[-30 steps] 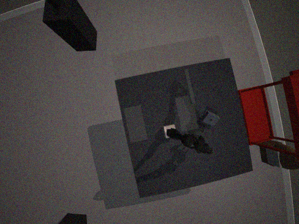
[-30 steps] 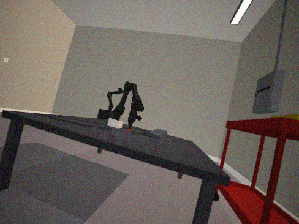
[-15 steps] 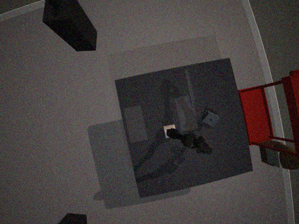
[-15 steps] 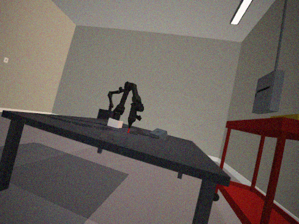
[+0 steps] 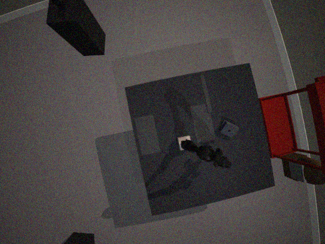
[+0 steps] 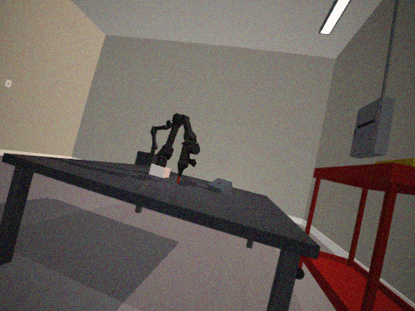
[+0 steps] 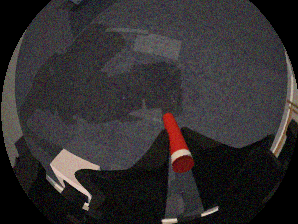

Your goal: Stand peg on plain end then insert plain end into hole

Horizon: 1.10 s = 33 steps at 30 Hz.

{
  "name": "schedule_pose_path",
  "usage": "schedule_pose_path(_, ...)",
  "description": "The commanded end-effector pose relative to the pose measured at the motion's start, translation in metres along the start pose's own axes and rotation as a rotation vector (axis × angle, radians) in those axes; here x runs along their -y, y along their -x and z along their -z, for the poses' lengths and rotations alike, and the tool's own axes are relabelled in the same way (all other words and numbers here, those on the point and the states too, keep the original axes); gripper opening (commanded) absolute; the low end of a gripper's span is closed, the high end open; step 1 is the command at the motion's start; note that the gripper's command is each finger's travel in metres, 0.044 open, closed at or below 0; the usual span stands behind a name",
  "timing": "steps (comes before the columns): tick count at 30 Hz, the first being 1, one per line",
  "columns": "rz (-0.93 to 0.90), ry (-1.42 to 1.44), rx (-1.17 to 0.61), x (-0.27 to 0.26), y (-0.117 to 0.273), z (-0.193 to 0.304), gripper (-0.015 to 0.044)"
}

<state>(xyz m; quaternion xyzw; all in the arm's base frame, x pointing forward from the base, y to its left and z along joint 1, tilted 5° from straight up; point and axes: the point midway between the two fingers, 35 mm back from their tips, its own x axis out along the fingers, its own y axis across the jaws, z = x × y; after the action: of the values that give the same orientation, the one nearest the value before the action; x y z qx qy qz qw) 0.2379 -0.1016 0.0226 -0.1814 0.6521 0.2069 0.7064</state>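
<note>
The red peg [image 6: 179, 180] [image 7: 175, 139] stands upright on the table, its white-banded end up and its plain end down, as far as the views show. My gripper [image 6: 179, 171] [image 7: 173, 132] points down and is shut on the peg, one finger on each side of it. The peg's lower part shows below the fingertips in the exterior view. In the top view the arm hides the peg. The grey sloped panel [image 5: 230, 128] [image 6: 222, 185] sits on the table to one side of the gripper, apart from it. A small dark hole shows in its face in the top view.
A pale block [image 5: 180, 143] [image 6: 159, 171] [image 7: 67, 162] is by the arm's base. The dark table [image 5: 240, 167] [image 6: 238, 208] carries the arm and panel. A red shelf frame [image 5: 278, 127] [image 6: 349, 178] stands beyond the table's edge.
</note>
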Motion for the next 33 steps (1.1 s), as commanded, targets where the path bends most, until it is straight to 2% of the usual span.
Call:
schedule_pose_path(1, 0.021, 0.002, 0.011, 0.005, 0.021, -0.003, 0.0)
schedule_pose_path(13, 0.017, 0.0, 0.006, 0.0, 0.071, -0.001, 0.0)
schedule_pose_path(33, -0.002, 0.141, 0.097, 0.001, 0.078, -0.037, 0.0)
